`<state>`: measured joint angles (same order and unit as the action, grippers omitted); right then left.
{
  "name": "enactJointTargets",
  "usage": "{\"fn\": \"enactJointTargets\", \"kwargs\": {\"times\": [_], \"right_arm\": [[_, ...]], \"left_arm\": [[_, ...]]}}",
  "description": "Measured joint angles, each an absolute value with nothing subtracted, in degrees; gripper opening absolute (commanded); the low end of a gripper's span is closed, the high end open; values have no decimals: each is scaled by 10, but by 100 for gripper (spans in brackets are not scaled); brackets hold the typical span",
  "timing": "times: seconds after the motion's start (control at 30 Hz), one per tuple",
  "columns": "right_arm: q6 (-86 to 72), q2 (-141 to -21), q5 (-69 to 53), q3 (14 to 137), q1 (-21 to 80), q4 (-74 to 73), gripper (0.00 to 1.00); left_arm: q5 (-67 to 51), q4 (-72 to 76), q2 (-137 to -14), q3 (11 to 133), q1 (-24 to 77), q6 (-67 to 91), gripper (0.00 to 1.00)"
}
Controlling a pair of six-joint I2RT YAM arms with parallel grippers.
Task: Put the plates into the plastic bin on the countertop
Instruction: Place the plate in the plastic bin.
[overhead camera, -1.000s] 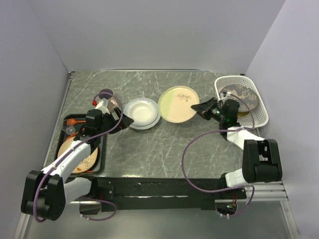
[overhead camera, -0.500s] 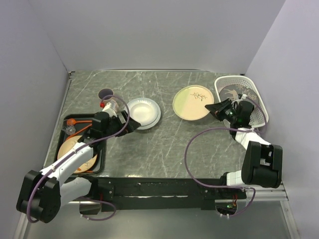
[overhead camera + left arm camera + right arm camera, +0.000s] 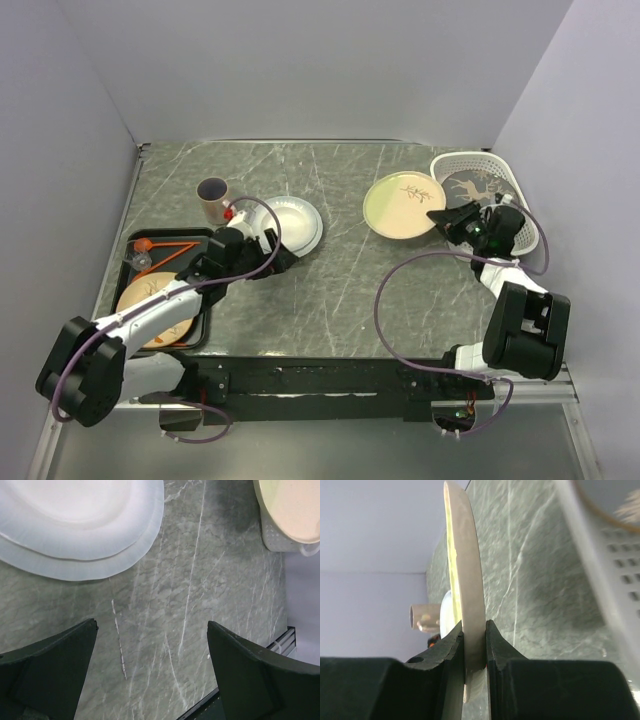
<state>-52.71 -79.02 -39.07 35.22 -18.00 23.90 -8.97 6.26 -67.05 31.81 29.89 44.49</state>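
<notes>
Countertop is overhung by the plate, clenched in the right gripper. The plastic bin rim at 3 o'clock may be struck. The left gripper is released.

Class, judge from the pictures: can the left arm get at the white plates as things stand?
Probably yes. The left arm has its jaws open just short of the white plates, with only bare countertop between.

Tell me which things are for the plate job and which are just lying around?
For the job: yellow-and-beige round plate, stacked white round plates, dark reindeer-patterned plate, tan round plate, white lattice plastic bin.
Just lying around: beige cylindrical mug, flat black tray.
</notes>
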Motion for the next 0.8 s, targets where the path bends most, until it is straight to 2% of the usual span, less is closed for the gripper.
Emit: {"fn": "enactJointTargets", "kwargs": {"times": [0.8], "right_arm": [[-579, -804, -348, 353, -278, 244, 0]], "left_arm": [[-87, 114, -760, 354, 356, 449, 96]]}}
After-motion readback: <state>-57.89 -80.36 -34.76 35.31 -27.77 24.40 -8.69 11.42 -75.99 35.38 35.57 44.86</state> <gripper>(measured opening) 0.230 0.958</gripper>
